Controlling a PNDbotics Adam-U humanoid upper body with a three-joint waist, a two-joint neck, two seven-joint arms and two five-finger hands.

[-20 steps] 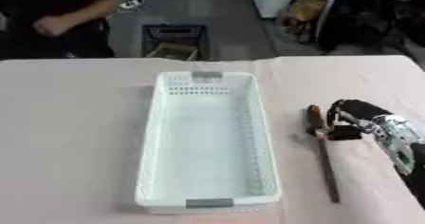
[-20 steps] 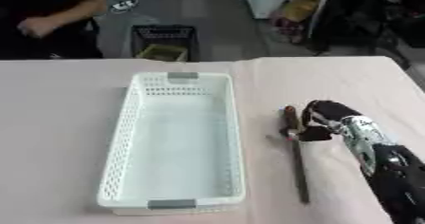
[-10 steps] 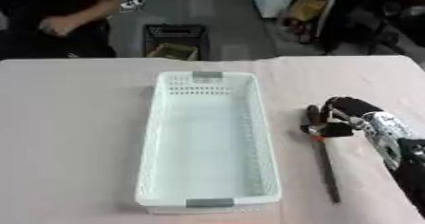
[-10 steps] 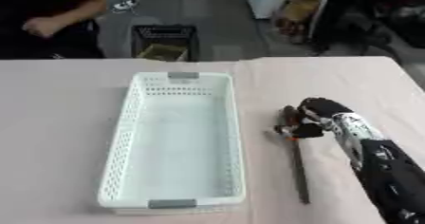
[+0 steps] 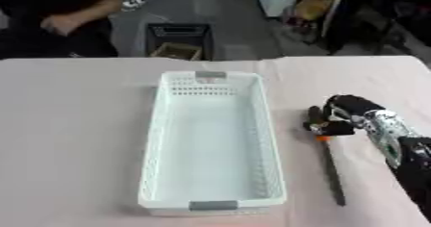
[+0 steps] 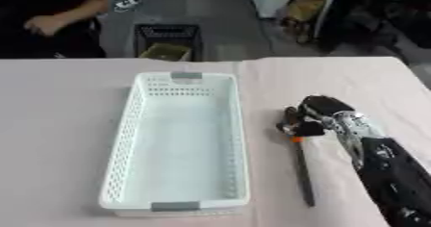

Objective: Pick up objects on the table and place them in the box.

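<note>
1. We're at the grasp step: right robot hand (image 5: 352,111) sits on the handle end of the tool (image 5: 328,161), right of the box (image 5: 212,144).
2. Hand state: fingers curl down round the dark handle, so we read it as closed on the tool. How well it's seated we can't tell; the hand covers that end.
3. The tool is a long, thin dark shaft with an orange band next to the handle. It lies flat on the desk (image 5: 76,125), roughly parallel to the box's long side, just beside its right wall and not touching it. Its tip points toward us, near the box's near corner.
4. The box is white with perforated walls and looks empty; nothing is placed yet.
5. Next move, as we judge it: lift the handle end until the whole shaft clears the desk, carry it left over the rim and lay it lengthwise inside. It should fit along the long axis only.
6. Risk: the tip could drag or catch on the box wall if the lift is low.
7. Left robot hand isn't in view.
</note>
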